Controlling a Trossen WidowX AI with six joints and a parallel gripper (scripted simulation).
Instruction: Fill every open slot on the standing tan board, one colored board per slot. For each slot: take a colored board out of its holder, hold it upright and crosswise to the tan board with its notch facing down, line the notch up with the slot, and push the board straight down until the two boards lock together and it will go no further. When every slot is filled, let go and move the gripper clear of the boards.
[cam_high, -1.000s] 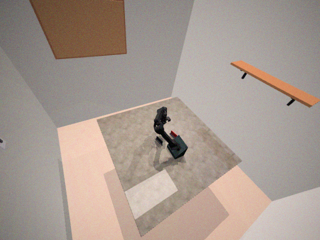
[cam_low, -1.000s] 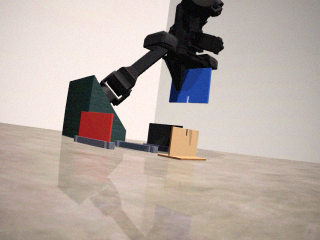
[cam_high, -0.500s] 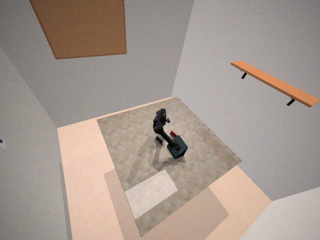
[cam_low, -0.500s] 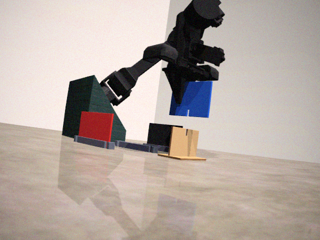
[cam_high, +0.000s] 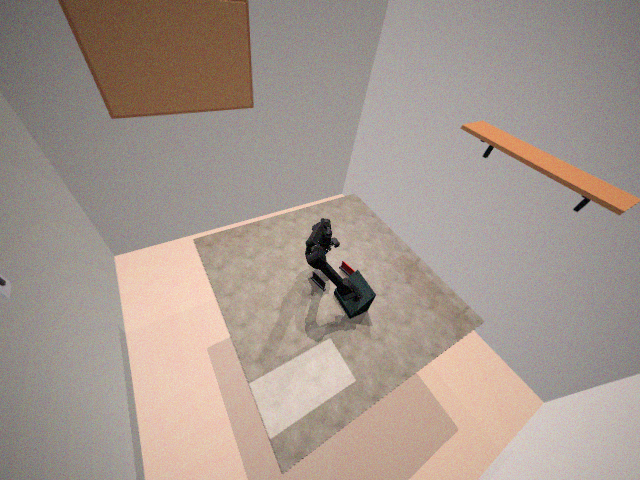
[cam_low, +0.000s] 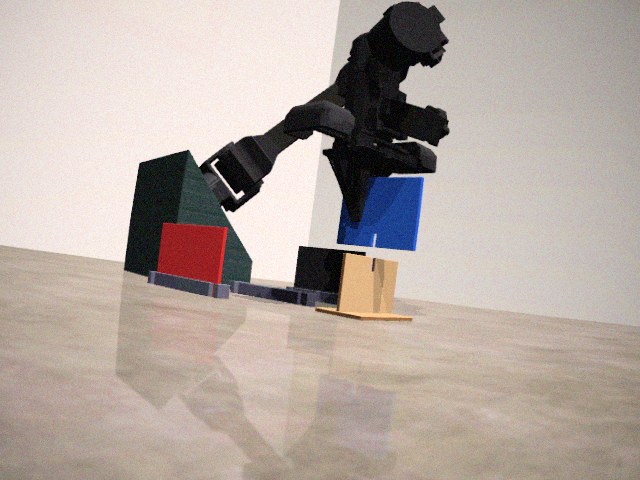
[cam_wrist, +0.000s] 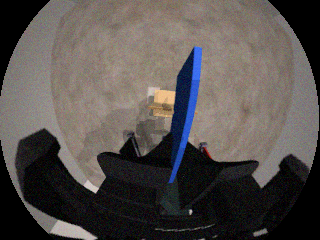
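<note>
Black, closed and clenched on a blue board (cam_low: 398, 211) (cam_wrist: 187, 100), as seen at the fingertips of the gripper (cam_low: 356, 217) (cam_wrist: 172, 136). Held upright and crosswise, with notch (cam_low: 374, 240) facing down. Directly below, apart from the blue board across a visible gap: a tan board (cam_low: 354, 284) (cam_wrist: 158, 106), standing on a thin tan base (cam_low: 361, 316) (cam_wrist: 165, 94), with slot (cam_low: 373, 265) open at the top edge. Not joined to the blue board.

Farther out, behind the tan board in the exterior view: a black board (cam_high: 318, 282) (cam_low: 316, 266), upright near a low grey holder (cam_low: 266, 293). On the other side of that holder: a red board (cam_high: 347, 268) (cam_low: 192, 253) (cam_wrist: 207, 152), upright in a grey holder (cam_low: 180, 281).

Back along the black arm (cam_high: 329, 272) (cam_low: 297, 129): a dark green wedge-shaped mount (cam_high: 365, 290) (cam_low: 155, 217), close behind the red board. Beneath everything: a mottled tabletop (cam_high: 408, 294) (cam_low: 206, 439) (cam_wrist: 240, 75). Beyond, on separate walls: a brown panel (cam_high: 175, 56) and an orange-brown shelf (cam_high: 547, 161)
</note>
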